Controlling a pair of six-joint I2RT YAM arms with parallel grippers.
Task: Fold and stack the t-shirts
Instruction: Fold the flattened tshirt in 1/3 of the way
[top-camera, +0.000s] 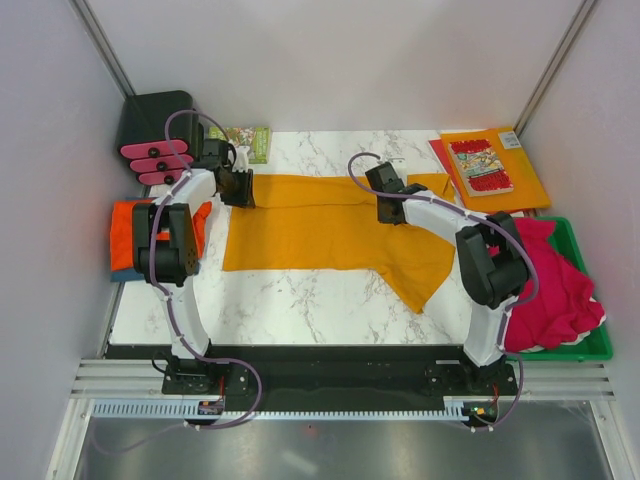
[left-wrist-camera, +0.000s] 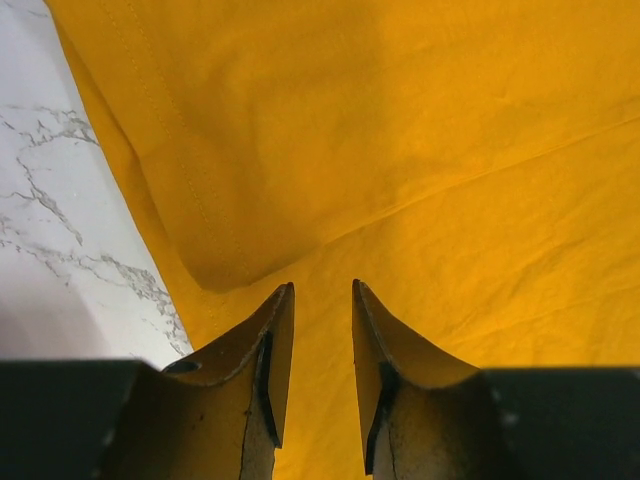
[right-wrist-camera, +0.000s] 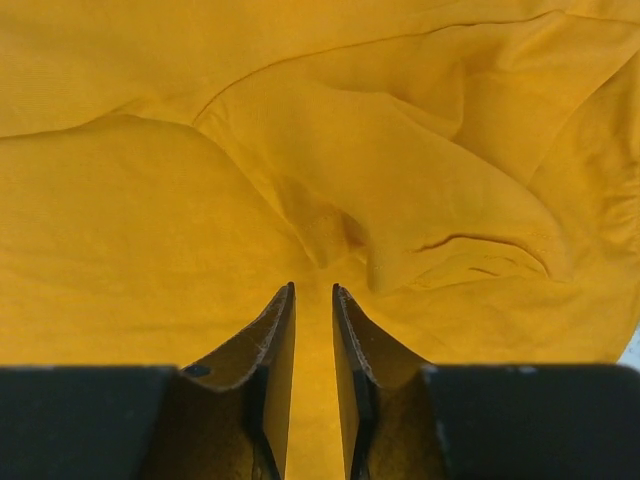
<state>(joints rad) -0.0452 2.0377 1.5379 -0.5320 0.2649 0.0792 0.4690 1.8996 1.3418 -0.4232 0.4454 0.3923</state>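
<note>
Both claws part open and empty just above the mustard t-shirt (top-camera: 320, 225), which lies spread across the middle of the marble table (top-camera: 300, 300).

Left claw (left-wrist-camera: 322, 285): part open over the shirt near its left edge, nothing in the narrow gap between my fingers, bare marble just beside the hem. Right claw (right-wrist-camera: 312, 287): part open and empty, just short of a bunched fold toward the shirt's right end, creases just ahead of my fingertips. One sleeve trails toward the near right. Red-orange t-shirt (top-camera: 125, 235) sits at the table's left edge, under my left arm. Crimson-pink t-shirts (top-camera: 555, 290) are heaped in the green bin (top-camera: 590, 345) on the right, well apart from the mustard one.
</note>
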